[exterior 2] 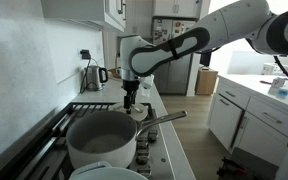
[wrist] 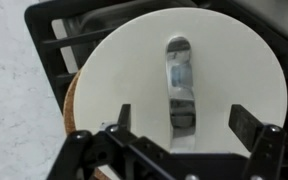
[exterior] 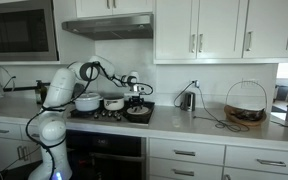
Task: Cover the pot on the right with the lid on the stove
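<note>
A round white lid [wrist: 134,80] with a shiny metal handle [wrist: 181,85] lies flat on the black stove grate, over something with a brown rim [wrist: 69,110]. My gripper [wrist: 184,120] is open just above it, one finger on each side of the handle, not touching it. In both exterior views the gripper [exterior: 136,95] [exterior 2: 131,97] points down over the lid [exterior: 138,111] [exterior 2: 137,112]. Two white pots [exterior: 87,101] [exterior: 113,103] stand on the stove beside it. One large pot [exterior 2: 102,140] with a long handle fills the foreground in an exterior view.
A kettle [exterior: 187,100] [exterior 2: 92,77] stands on the counter next to the stove. A wire basket [exterior: 246,105] sits further along the counter, with a cable beside it. A range hood [exterior: 106,26] hangs above the stove. Another white rim [exterior 2: 109,174] shows at the bottom edge.
</note>
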Controlling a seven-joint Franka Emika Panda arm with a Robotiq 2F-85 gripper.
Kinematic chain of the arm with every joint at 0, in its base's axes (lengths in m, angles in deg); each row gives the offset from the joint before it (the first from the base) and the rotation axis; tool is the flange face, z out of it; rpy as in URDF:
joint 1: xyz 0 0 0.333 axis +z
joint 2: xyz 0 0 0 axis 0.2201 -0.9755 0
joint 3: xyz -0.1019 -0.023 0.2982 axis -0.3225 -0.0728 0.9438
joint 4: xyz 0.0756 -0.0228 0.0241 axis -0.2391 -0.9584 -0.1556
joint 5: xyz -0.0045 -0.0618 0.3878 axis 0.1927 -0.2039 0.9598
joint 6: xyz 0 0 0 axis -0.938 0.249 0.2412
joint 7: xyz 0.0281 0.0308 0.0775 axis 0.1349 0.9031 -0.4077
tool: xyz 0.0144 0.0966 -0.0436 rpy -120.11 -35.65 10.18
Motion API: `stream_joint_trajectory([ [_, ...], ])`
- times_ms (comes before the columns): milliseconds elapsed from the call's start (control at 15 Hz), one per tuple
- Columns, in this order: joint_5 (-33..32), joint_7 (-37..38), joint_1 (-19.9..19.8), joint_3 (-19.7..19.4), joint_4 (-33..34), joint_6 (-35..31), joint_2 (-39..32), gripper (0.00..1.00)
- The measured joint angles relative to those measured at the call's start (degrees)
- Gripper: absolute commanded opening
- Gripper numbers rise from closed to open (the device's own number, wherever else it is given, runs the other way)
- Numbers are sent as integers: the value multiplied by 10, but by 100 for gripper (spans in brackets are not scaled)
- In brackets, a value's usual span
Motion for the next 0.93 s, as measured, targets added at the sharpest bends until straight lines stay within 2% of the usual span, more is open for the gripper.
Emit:
stream_joint_trajectory([
  [267, 0, -1, 0, 0, 0, -5, -3, 100],
  [333, 0, -2, 0, 0, 0, -6, -4, 96],
  [400, 0, -2, 0, -1, 0, -8, -5, 72],
  [533, 0, -3, 0, -1, 0, -10, -8, 67],
  [933, -3, -9, 1, -1, 6, -21, -9, 22],
])
